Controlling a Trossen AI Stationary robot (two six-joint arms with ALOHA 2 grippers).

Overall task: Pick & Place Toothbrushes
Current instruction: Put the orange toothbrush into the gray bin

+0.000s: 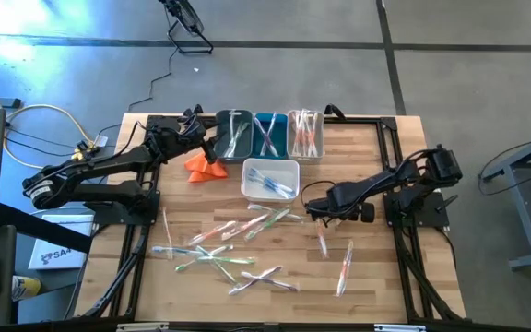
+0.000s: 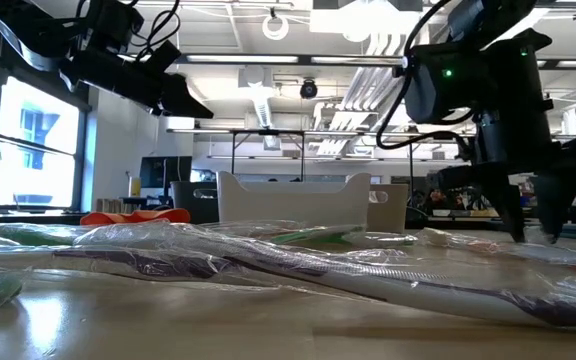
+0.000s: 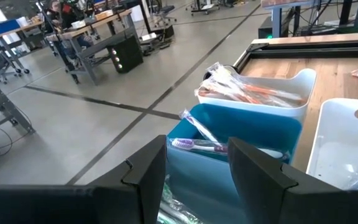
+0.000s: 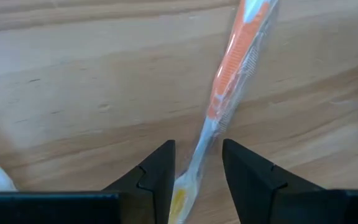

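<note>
My right gripper is lowered to the wooden table, just right of the loose pile of wrapped toothbrushes. In the right wrist view, an orange-handled toothbrush in a clear wrapper lies flat on the wood, with one end running into the gap between my two fingers. The fingers stand slightly apart on either side of it. I cannot tell whether they are pressing the wrapper.

My left gripper hovers at the far edge of the table, above the row of bins, fingers spread and holding nothing. The left wrist view looks past them into the blue bin, which contains a purple-headed toothbrush, and on to the white bin holding orange-handled toothbrushes.

Seen from above, a grey bin stands left of the blue one, and a fourth white bin sits just in front of the row with blue toothbrushes inside. One more orange toothbrush lies apart on the right. An orange folded cloth rests beside the grey bin.
</note>
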